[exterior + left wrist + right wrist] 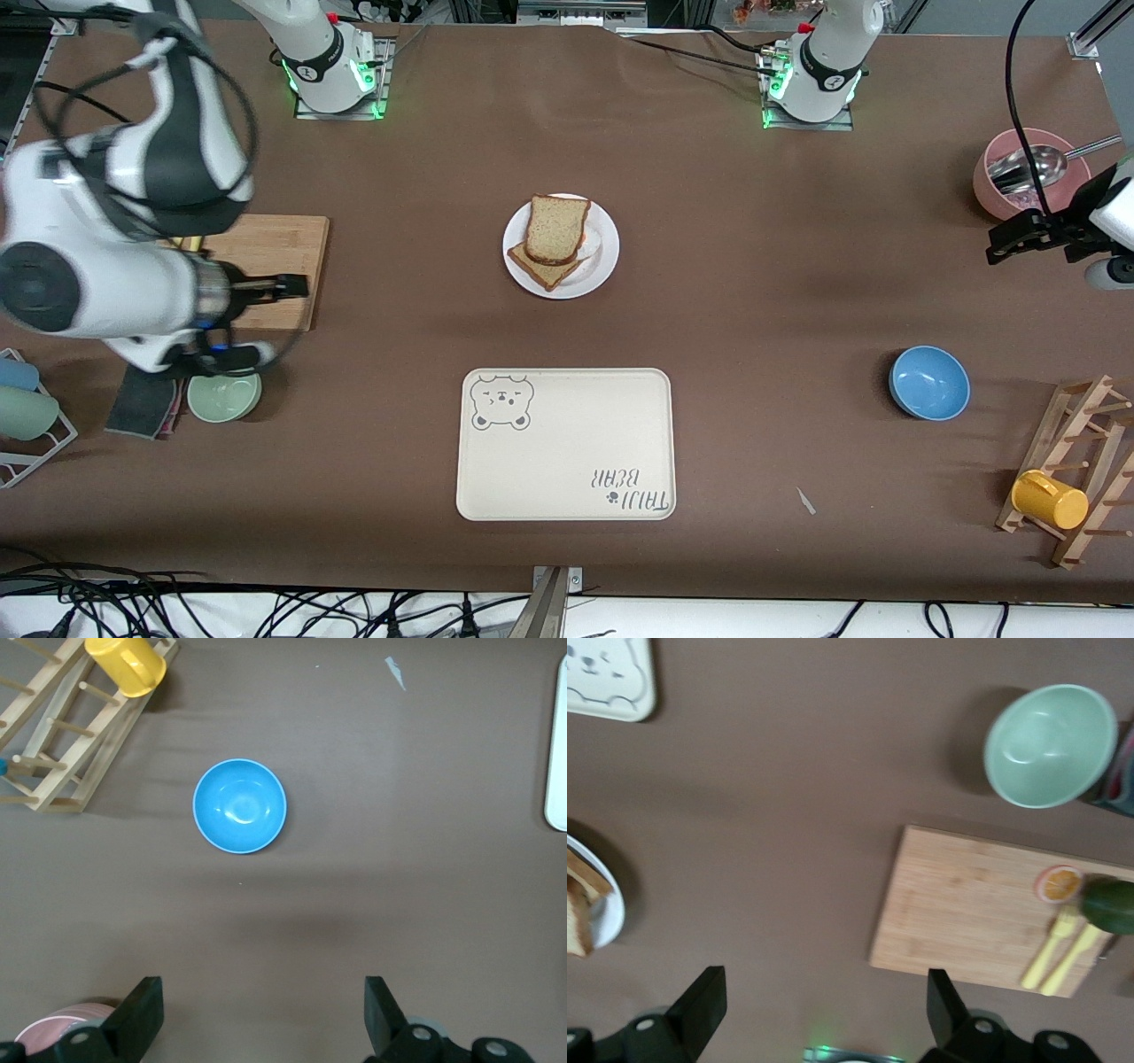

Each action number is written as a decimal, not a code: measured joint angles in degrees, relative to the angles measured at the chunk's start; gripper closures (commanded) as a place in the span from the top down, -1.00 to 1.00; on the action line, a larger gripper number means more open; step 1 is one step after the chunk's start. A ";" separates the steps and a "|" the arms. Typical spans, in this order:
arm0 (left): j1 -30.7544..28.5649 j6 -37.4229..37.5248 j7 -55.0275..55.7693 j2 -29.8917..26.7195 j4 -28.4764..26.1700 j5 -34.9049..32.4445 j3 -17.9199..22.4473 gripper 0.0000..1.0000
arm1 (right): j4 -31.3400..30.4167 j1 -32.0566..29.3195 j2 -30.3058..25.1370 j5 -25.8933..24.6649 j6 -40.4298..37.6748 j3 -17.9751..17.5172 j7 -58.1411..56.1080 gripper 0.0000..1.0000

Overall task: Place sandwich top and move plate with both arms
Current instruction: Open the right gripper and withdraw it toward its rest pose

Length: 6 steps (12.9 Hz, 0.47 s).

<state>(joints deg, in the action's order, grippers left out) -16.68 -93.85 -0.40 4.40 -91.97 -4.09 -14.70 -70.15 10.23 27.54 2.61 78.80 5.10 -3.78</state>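
Both end effectors, left (261, 1019) and right (824, 1014), spread wide over bare tablecloth, well apart from the plate (602, 266).

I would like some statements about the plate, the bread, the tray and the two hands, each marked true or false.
1. The sandwich top lies on the white plate. True.
2. The plate stands on the bear-printed tray. False: it stands on the table, farther from the front camera than the tray.
3. The left hand is open over the table near the blue bowl. True.
4. The right hand holds a bread slice. False: it is open and empty, near the wooden cutting board.
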 measured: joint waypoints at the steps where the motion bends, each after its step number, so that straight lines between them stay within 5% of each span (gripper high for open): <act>1: 0.08 -0.02 0.57 0.10 0.00 0.00 -0.39 1.00 | 0.03 -0.43 -1.25 0.06 -0.92 2.64 -2.36 1.00; 6: 3.33 -1.16 3.13 2.54 0.00 0.00 -0.78 1.00 | -0.10 -0.36 -9.00 0.19 -5.92 10.94 -4.82 1.00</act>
<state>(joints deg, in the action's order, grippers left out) -13.36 -95.02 2.73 6.94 -91.97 -4.09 -15.47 -70.25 9.87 18.54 2.80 72.88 16.04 -8.59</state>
